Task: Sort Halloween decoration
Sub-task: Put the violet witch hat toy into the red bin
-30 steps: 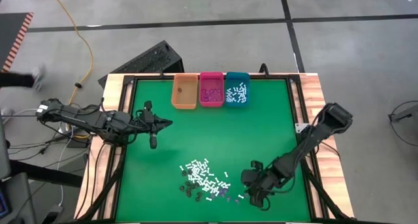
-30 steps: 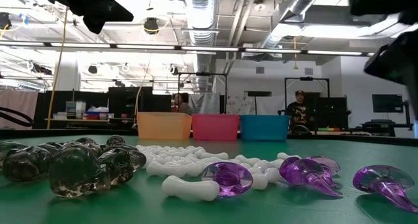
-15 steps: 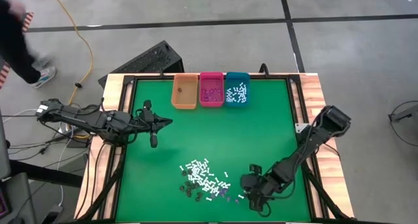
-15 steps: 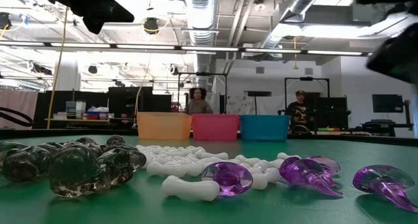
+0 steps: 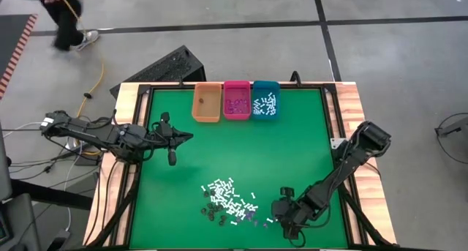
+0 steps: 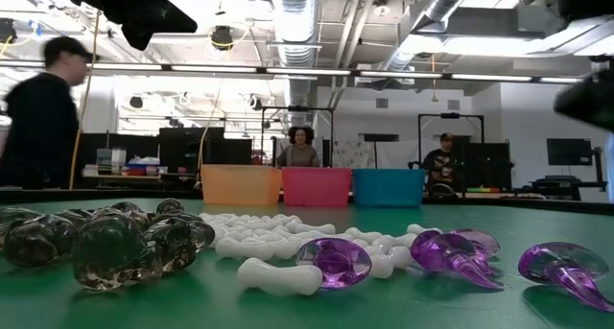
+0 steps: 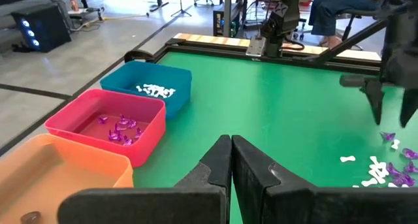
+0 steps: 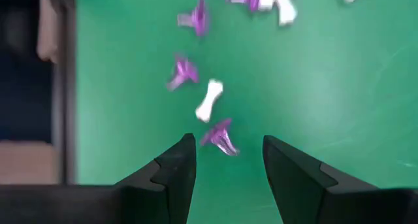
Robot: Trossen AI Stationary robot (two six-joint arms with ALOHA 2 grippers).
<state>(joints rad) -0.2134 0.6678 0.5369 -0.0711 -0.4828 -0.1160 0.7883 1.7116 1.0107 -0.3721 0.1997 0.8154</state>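
Presently on the green surface (image 5: 241, 145):

1. Bins, three, in a row at the far edge, side by side: orange bin (image 5: 206, 103) on the left, pink bin (image 5: 236, 101) in the middle, teal bin (image 5: 265, 99) on the right.
2. Orange bin contents: one dark piece (image 7: 29, 217) seen in the left wrist view; the rest of its floor is not fully shown.
3. Pink bin contents: purple bits (image 7: 121, 128), several, exact count cannot be told.
4. Teal bin contents: white sticks (image 7: 155, 90), several, exact count cannot be told.
5. Halloween decoration (image 5: 228, 201), loose pile at the near middle of the surface: dozens of white short sticks mixed with fewer purple bits and dark bits; the dark ones lie mostly at the pile's left near side.
6. Low view of the pile: a cluster of dark translucent pieces (image 6: 106, 238) on the left, white sticks in the centre, three purple pieces (image 6: 451, 250) up front on the right.
7. Left hand (image 5: 189, 137): one, fingers together and holding nothing, above the left part of the surface, well apart from the pile.
8. Right hand (image 8: 226, 162): one, fingers apart, at the pile's right near edge, with one purple bit (image 8: 220, 136) between the fingertips, not gripped; a white stick (image 8: 209, 100) lies just beyond it.
9. People: three in the room behind the surface.
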